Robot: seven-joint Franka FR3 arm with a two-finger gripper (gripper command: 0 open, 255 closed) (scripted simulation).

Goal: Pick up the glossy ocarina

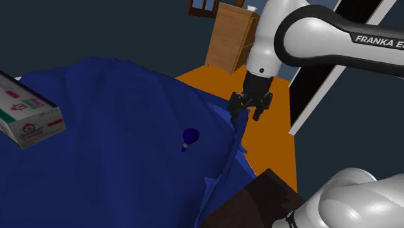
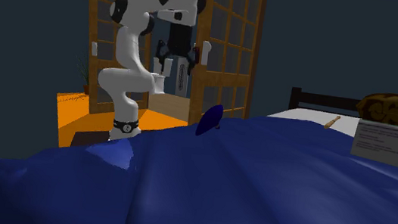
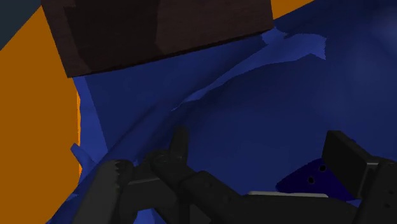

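Fingers spread wide and holding nothing, the black gripper hangs above the rumpled edge of a deep-blue bedspread, where the cloth falls away toward an orange floor. The glossy dark-blue ocarina lies further in on the bedspread, clear of the fingers and toward the shoulder view's lower left of them. The hand's own camera catches it low beside one finger, two small holes showing in its body. In the shoulder view its long axis runs roughly up and down with a slight tilt, the round body farther off and the narrow tip nearer the camera. The coming move looks like a reach inward over the bed and downward, the fingers probably closing across the instrument's width. The white arm rises from its dark stand, carries its forearm across the top of the shoulder view and turns the wrist straight down. A printed carton rests far off on the cover, and a wooden dresser stands beyond.
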